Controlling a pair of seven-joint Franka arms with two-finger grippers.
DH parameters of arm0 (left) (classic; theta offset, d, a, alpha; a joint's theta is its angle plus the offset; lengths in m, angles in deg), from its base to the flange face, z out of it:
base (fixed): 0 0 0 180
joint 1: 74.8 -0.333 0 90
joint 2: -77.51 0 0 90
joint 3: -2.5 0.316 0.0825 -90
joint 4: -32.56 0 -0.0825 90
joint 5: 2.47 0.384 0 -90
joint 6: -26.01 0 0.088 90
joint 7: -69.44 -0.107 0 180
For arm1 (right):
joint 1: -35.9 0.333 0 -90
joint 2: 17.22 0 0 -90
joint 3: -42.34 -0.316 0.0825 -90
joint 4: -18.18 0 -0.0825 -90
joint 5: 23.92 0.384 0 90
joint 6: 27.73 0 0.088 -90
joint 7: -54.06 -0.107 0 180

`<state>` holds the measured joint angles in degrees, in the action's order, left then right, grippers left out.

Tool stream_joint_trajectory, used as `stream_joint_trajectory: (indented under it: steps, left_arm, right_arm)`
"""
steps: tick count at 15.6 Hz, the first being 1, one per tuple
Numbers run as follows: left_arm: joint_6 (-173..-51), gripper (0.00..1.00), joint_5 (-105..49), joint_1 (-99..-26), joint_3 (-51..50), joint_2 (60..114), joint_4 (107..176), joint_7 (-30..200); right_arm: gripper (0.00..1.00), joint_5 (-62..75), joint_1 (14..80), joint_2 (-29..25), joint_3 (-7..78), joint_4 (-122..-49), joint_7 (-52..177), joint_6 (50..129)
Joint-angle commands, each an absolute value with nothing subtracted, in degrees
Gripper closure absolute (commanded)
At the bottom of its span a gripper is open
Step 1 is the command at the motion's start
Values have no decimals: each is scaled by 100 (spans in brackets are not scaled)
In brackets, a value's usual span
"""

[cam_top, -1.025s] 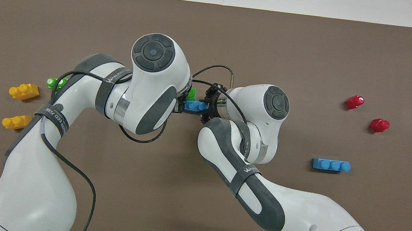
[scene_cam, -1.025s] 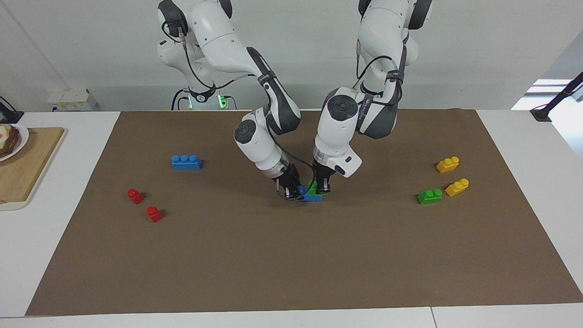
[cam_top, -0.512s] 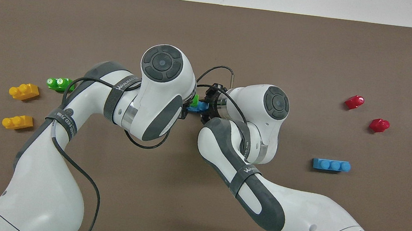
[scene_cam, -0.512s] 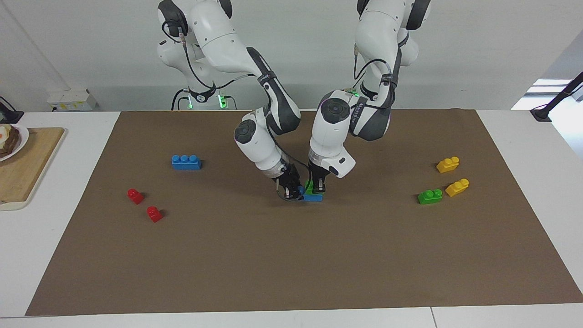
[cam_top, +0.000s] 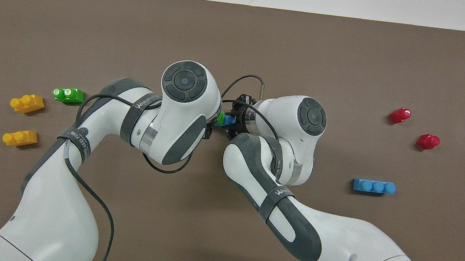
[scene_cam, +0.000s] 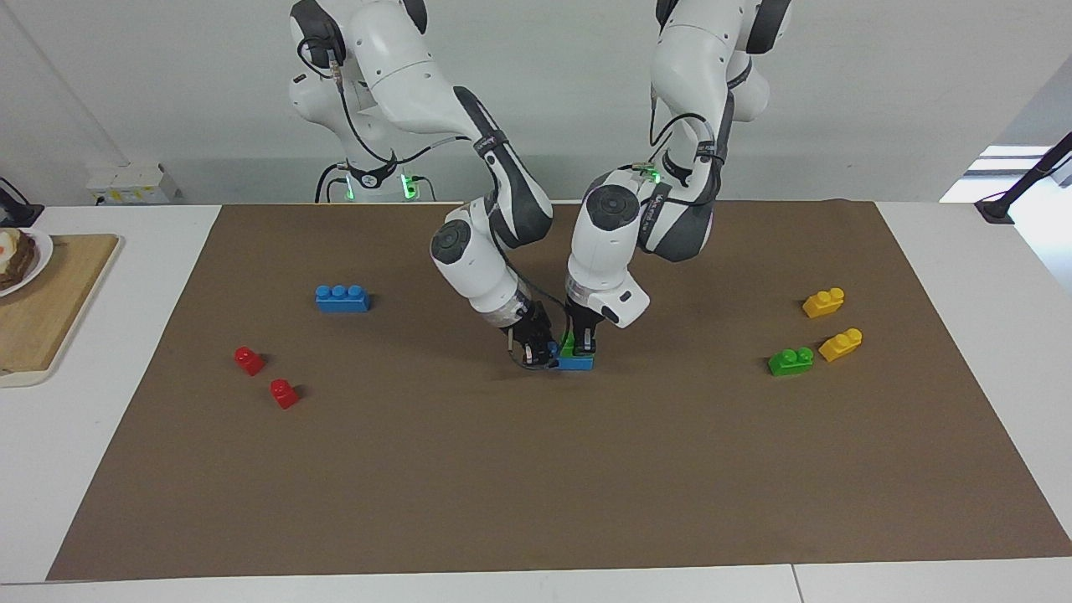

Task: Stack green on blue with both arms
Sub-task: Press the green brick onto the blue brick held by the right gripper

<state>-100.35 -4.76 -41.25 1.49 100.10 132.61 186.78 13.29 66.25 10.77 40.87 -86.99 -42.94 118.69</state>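
A green brick (scene_cam: 569, 344) sits on top of a blue brick (scene_cam: 578, 363) in the middle of the brown mat (scene_cam: 536, 469). My left gripper (scene_cam: 581, 342) comes down from above and is shut on the green brick. My right gripper (scene_cam: 536, 352) is shut on the end of the blue brick that points toward the right arm's end of the table. In the overhead view only slivers of the green brick (cam_top: 219, 118) and the blue brick (cam_top: 228, 120) show between the two wrists. The left gripper's fingers are hidden there.
A second blue brick (scene_cam: 342, 298) and two red bricks (scene_cam: 249, 360) (scene_cam: 284, 393) lie toward the right arm's end. A second green brick (scene_cam: 791, 361) and two yellow bricks (scene_cam: 823, 302) (scene_cam: 841, 344) lie toward the left arm's end. A wooden board (scene_cam: 42, 318) lies off the mat.
My left arm has moved down with the green brick. The right arm has held still.
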Motion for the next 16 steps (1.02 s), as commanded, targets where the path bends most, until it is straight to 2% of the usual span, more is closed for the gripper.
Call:
stream_joint_trajectory:
  steps: [1,9,10,11,12,16]
  left_arm:
    - [-10572,100,-352,-4079,258,9825,13872,18800]
    - [-10838,98,-185,-4140,276,9755,14207,17976]
    - [-10811,72,-185,-4158,276,9737,14207,17826]
    - [-10785,26,-185,-4192,276,9737,14207,17737]
    - [-10715,0,-185,-4193,285,9728,14207,17676]
    - [-10442,0,-142,-4184,293,9719,14163,17666]
  right_arm:
    - [100,1326,6596,1116,4111,-8878,-4157,12142]
    - [100,1335,6596,1116,4110,-8878,-4139,12151]
    - [100,1335,6596,1116,4119,-8878,-4139,12151]
    - [100,1335,6596,1116,4111,-8878,-4139,12151]
    - [100,1335,6596,1116,4119,-8878,-4139,12151]
    - [100,1344,6596,1116,4110,-8914,-4148,12265]
